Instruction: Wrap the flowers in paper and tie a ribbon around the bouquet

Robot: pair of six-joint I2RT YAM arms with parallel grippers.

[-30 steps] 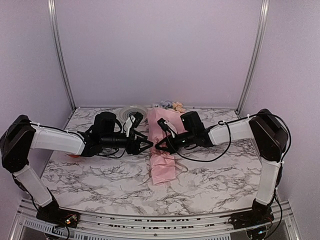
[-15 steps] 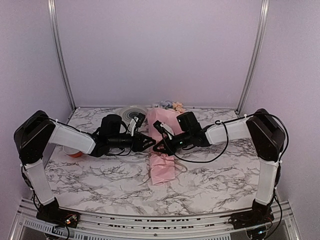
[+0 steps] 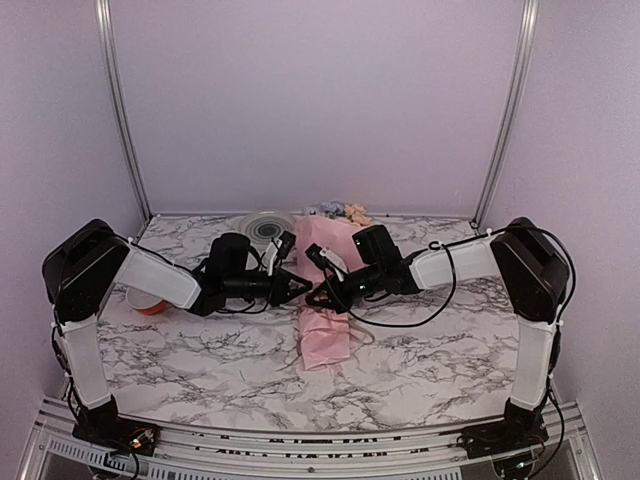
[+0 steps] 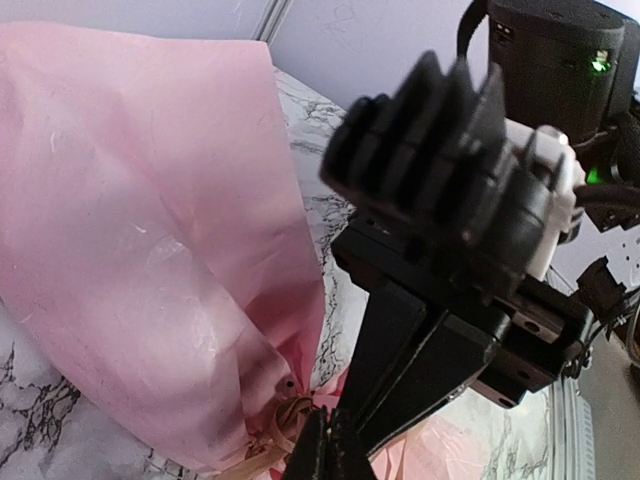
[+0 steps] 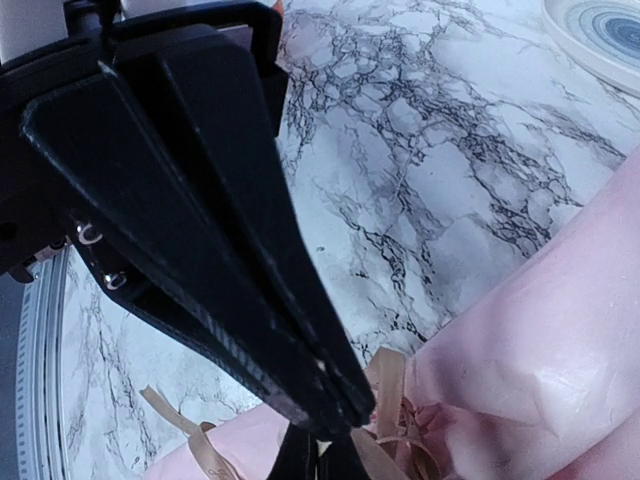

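The bouquet point(image 3: 325, 300) lies in the middle of the table as a cone of pink paper point(image 4: 150, 250), with the flowers point(image 3: 340, 211) showing at its far, wide end. The tan ribbon point(image 4: 280, 428) is looped round the bundle's narrow waist, and a loose end point(image 5: 200, 452) trails over the paper. Both grippers meet tip to tip at that waist. My left gripper point(image 3: 304, 290) comes in from the left with jaws shut on a ribbon strand at the knot. My right gripper point(image 3: 318, 297) comes in from the right, also shut on the ribbon point(image 5: 388, 381).
A grey ringed plate point(image 3: 268, 224) sits at the back, left of the bouquet. An orange-red spool point(image 3: 150, 305) peeks out beside the left arm. Black cables hang from both forearms. The back wall and its metal posts stand close behind the flowers.
My left arm has reached right to the bouquet's waist and its jaws have gone from open to shut. The right gripper has edged slightly left and stayed shut.
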